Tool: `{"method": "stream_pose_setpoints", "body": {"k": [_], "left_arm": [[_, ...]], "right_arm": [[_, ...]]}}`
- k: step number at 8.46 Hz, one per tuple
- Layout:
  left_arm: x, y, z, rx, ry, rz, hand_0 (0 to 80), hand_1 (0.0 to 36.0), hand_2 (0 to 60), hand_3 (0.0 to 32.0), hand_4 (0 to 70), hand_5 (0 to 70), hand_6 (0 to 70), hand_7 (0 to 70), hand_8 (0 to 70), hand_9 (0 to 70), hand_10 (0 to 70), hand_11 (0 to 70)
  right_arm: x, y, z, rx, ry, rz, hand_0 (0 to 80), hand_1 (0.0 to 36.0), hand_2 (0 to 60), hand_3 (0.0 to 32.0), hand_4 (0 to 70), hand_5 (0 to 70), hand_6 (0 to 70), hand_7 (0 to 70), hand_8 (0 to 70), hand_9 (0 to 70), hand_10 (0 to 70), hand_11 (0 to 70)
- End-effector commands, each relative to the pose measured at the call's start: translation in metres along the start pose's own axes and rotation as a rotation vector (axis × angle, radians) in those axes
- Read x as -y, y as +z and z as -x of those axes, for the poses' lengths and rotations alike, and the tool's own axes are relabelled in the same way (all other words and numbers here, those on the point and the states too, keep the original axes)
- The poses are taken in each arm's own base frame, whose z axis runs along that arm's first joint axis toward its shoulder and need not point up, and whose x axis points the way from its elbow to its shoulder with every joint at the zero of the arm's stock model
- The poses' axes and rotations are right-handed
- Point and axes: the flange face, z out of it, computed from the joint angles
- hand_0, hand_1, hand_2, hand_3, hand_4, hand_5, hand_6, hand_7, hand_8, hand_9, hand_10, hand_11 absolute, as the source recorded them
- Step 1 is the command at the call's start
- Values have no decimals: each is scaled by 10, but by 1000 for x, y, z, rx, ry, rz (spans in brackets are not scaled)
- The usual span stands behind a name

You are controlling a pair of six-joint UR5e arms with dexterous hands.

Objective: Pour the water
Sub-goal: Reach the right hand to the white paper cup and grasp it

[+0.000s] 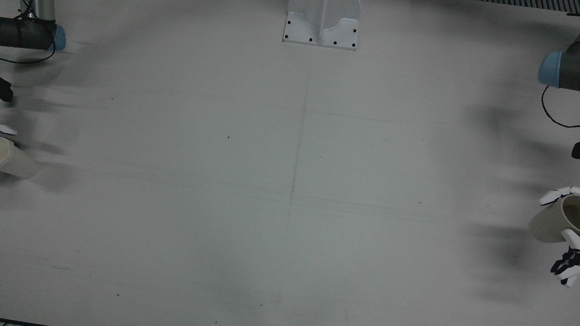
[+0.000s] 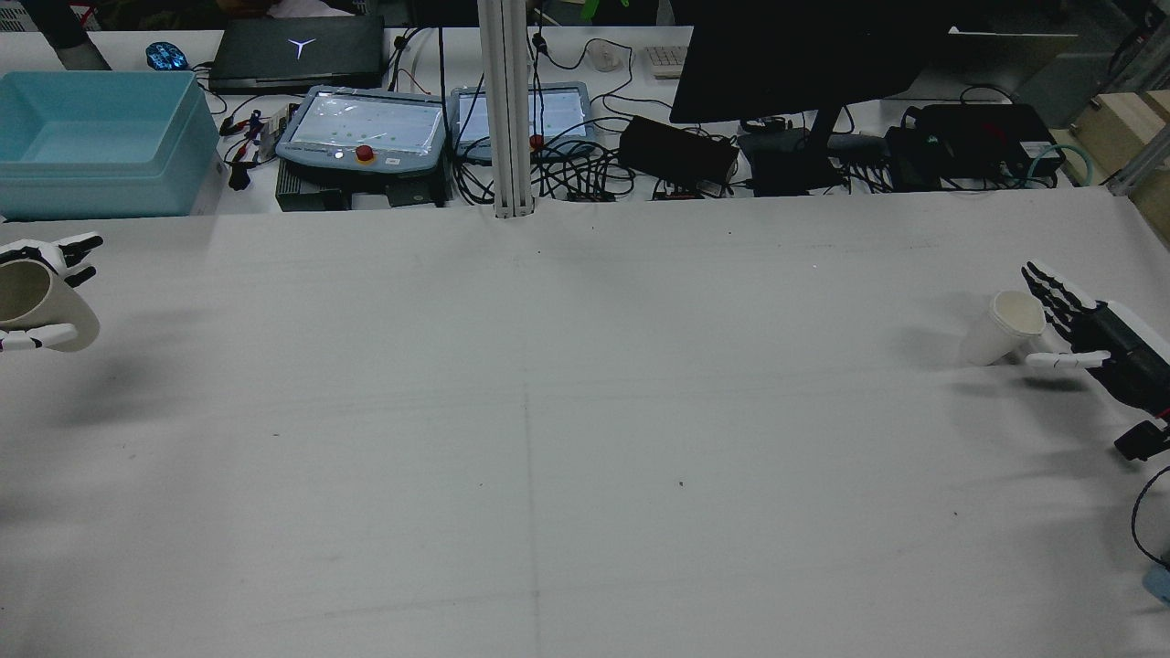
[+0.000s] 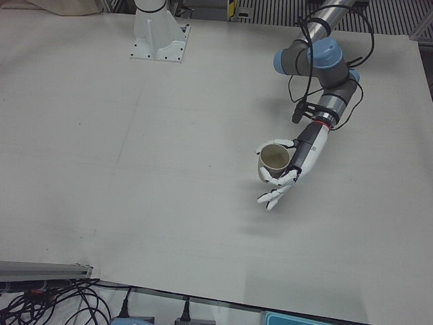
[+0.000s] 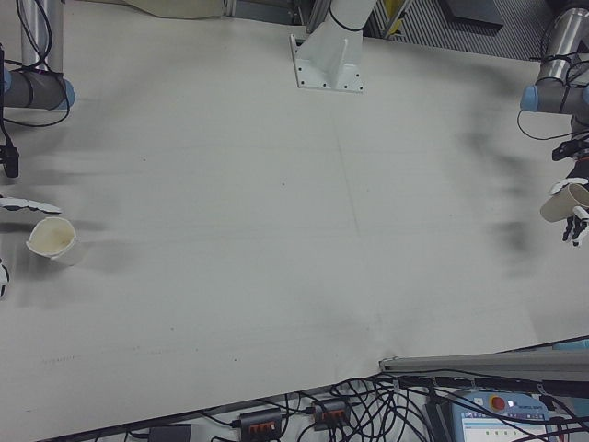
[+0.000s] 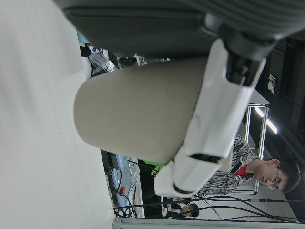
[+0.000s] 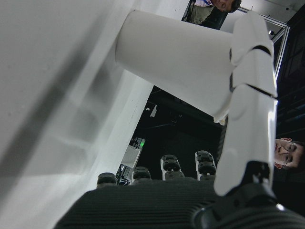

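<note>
Holding, left hand (image 2: 37,297): is gripping one beige cup (image 2: 32,306), raised and tilted at the bench's (image 2: 548,411) left edge.
Cups: two are showing, well apart.
Right hand (image 2: 1083,334): is open by one white cup (image 2: 1001,327), fingers loosely spread, at the right edge.

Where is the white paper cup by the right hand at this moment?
The white paper cup is at the far right edge of the table in the rear view, standing by the open right hand, far from the left hand's beige cup.
</note>
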Motion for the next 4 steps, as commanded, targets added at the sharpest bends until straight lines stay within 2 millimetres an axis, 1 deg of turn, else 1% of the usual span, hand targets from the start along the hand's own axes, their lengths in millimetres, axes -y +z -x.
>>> {"method": "stream_pose_setpoints", "body": {"k": [1,3,4], "left_arm": [[-1,0,0,-2,0,1,800,360,600,0,334,700,189,138,111,52,61,133],[-1,0,0,-2,-2,1,800,360,600,0,330,700,187,134,111,51,60,132],[-1,0,0,0,-2,2,800,360,600,0,329,700,186,134,111,52,60,132]], "right_arm": [[-10,7,-10,-15,9,21,587,264,107,0,0,89,136,67,41,12,0,0],[-15,12,-16,-23,13,31,599,277,137,0,4,98,167,147,75,64,0,0],[-19,17,-19,-25,14,37,603,281,144,0,11,101,177,161,83,76,0,0]]}}
